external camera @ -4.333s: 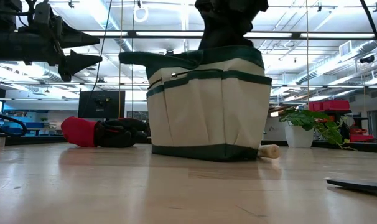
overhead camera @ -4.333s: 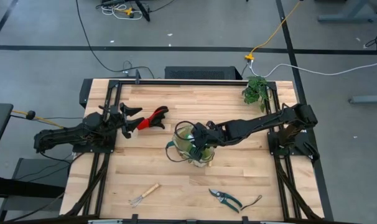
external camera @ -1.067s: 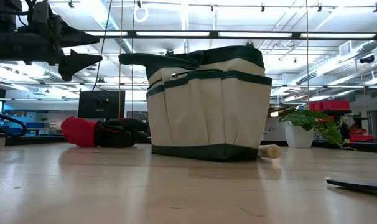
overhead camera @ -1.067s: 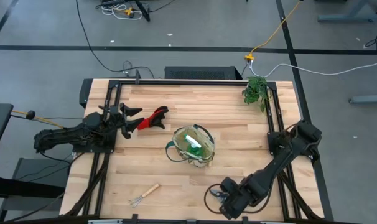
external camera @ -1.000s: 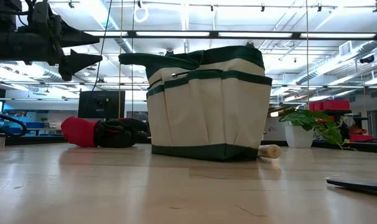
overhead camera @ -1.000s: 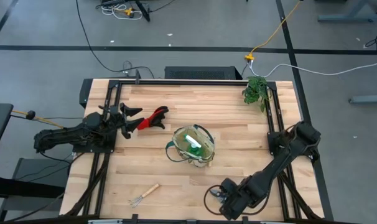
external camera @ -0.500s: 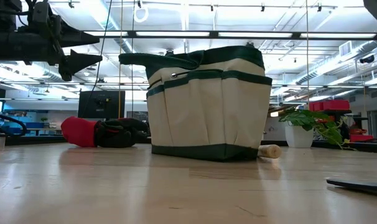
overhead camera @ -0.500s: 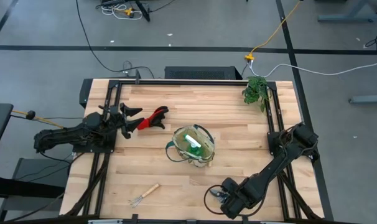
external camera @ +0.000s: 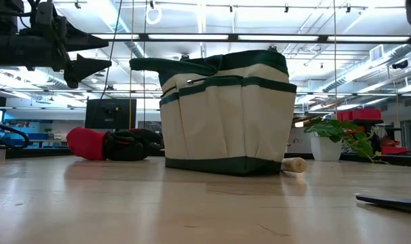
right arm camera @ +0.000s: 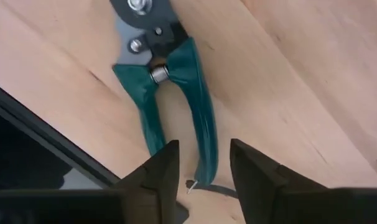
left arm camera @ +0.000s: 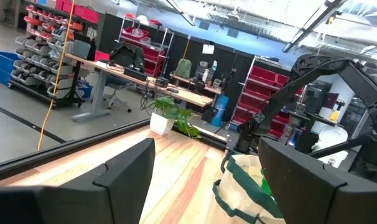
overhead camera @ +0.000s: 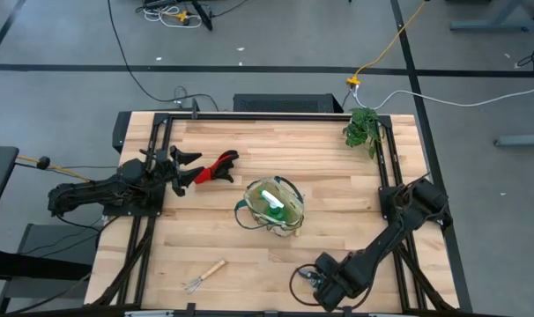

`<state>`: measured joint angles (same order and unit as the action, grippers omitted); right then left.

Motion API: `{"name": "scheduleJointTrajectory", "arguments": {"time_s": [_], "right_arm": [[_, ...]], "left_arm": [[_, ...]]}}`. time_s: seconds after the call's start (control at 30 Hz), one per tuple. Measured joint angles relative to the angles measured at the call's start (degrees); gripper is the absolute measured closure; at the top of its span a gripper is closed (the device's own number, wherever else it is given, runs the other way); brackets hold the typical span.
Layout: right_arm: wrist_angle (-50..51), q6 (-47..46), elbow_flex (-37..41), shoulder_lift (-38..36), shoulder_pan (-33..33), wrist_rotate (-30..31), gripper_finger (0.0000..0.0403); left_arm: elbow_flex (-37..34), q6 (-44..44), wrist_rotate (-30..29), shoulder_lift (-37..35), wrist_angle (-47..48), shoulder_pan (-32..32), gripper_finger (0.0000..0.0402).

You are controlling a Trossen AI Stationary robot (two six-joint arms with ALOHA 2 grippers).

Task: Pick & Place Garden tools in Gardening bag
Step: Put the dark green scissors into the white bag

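The teal-handled pruning shears [right arm camera: 170, 93] lie flat on the table near its near edge. My right gripper [right arm camera: 204, 168] is open just over them, and the free end of one handle lies between its fingers without touching them; it also shows in the high view [overhead camera: 320, 280]. My left gripper [overhead camera: 189, 167] is open and raised at the table's left, pointing at the red-and-black glove [overhead camera: 218, 165], which lies on the table. The beige gardening bag [overhead camera: 273, 204] stands mid-table with the green bottle [overhead camera: 270, 199] inside. The wooden-handled rake [overhead camera: 203, 275] lies near the near edge.
A leafy plant [overhead camera: 362, 128] stands at the far right corner. A wooden handle end [external camera: 294, 164] sticks out at the near side of the bag's base. Black frame rails run along both table sides. Bare wood lies between the bag and the near edge.
My right gripper has moved from the bag to over the shears at the near edge, and has come down lower. Nothing on the table has moved.
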<state>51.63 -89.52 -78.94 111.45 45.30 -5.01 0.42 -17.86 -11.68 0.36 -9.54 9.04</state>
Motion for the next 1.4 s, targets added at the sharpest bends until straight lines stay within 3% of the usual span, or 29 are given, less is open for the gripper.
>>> {"name": "scheduleJointTrajectory", "arguments": {"time_s": [0.87,1.1,1.23,1.4], "right_arm": [[-1.71,-0.05,0.02,3.90,0.22,3.01,0.0254],[-6.51,-2.78,4.15,3.41,0.16,1.30,0.0257],[-6.55,-3.21,4.52,3.48,0.15,0.67,0.0290],[-6.78,-2.72,4.61,3.35,0.13,0.26,0.0371]], "left_arm": [[0.00,-0.03,-0.01,-0.01,-0.02,0.00,0.0110],[-0.01,-0.03,0.00,0.00,-0.02,0.00,0.0110],[-0.01,-0.03,-0.01,0.00,-0.02,0.00,0.0110],[-0.01,-0.04,0.00,0.00,-0.02,0.00,0.0110]]}}
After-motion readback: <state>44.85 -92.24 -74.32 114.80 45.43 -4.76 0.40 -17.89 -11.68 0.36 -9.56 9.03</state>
